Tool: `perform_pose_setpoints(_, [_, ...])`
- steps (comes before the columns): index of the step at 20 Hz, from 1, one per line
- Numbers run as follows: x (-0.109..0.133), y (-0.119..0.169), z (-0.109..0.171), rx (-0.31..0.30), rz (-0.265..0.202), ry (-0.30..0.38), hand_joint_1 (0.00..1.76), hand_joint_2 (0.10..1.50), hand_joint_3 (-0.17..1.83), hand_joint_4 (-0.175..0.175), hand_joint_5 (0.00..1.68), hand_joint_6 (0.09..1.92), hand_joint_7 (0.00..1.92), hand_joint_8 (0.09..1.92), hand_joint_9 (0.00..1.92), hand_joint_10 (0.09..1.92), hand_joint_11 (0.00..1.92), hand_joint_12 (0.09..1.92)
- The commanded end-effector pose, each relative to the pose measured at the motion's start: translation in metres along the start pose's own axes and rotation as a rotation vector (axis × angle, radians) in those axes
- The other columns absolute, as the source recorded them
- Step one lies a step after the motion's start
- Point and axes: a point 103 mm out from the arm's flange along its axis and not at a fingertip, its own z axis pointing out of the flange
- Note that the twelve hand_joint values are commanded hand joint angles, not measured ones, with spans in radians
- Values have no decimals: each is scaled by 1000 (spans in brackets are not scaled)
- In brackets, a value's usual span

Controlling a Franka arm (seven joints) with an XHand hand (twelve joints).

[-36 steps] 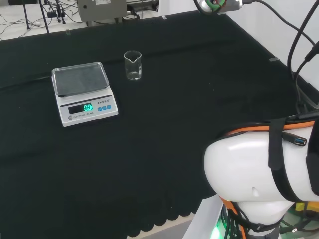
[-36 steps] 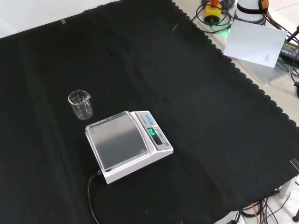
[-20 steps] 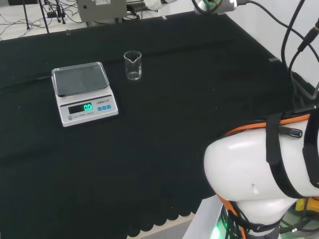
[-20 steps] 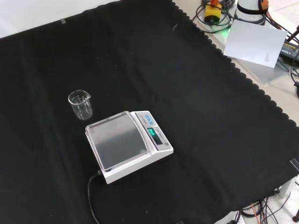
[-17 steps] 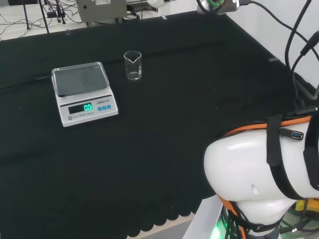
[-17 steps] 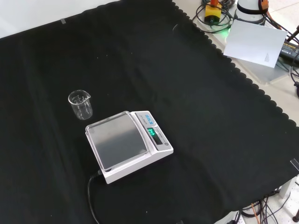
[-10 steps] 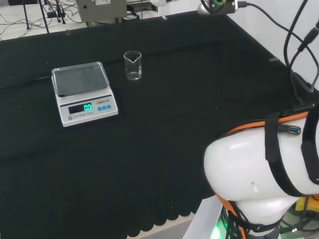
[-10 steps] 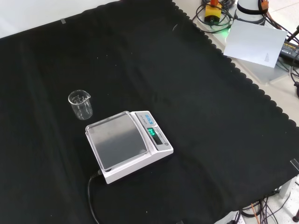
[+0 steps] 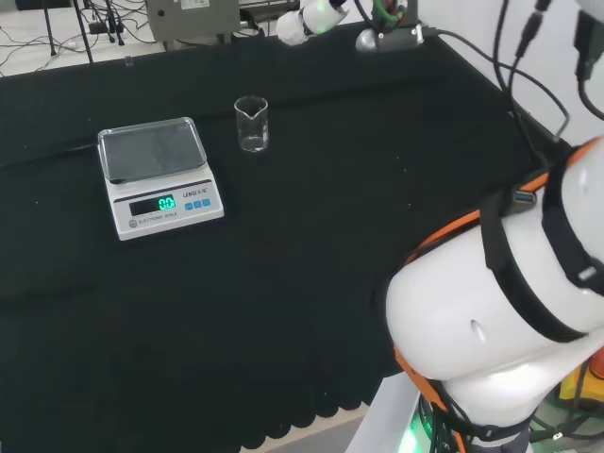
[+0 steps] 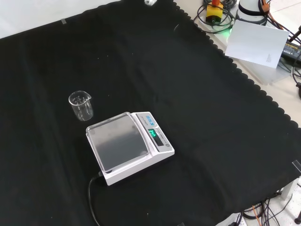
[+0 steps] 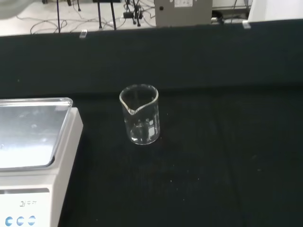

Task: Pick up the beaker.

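Note:
A small clear glass beaker (image 9: 252, 124) stands upright on the black cloth, with nothing visible inside it. In the front view the beaker (image 10: 81, 105) is at the left, just behind the scale. Seen from the wrist, the beaker (image 11: 139, 115) is near the middle, its spout towards the camera. A white part of the hand (image 9: 314, 17) shows at the head view's top edge, to the right of the beaker and well apart from it. A sliver of the hand (image 10: 150, 2) also touches the front view's top edge. Nothing is held.
A white digital scale (image 9: 159, 175) with a lit green display stands next to the beaker; its cable (image 10: 91, 202) trails off the scale's (image 10: 127, 146) near side. The arm's white links (image 9: 510, 321) bulk at the head view's right. The cloth's scalloped edge (image 10: 244, 75) runs down the front view's right.
The arm's links have swung and risen in the head view, and part of the hand has come in at the top edge. Beaker and scale have not moved.

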Motion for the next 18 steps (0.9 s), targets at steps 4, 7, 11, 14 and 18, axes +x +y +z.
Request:
perform_pose_setpoints(4, [-1,104,44,20,-78,4,567,717,123,62,0,87,0,363,89,843,0,1373])
perform_pose_setpoints(7, [3,127,58,43,-112,-2,568,717,123,63,0,87,0,362,89,843,0,1373])
perform_pose_setpoints(11, [7,159,78,75,-152,-10,576,719,115,66,0,87,0,444,95,845,0,1377])
perform_pose_setpoints(14, [14,180,95,98,-166,5,585,716,111,69,0,87,0,455,102,846,0,1390])
perform_pose_setpoints(18, [32,203,117,125,-188,7,590,715,110,74,0,87,0,457,106,847,0,1398])
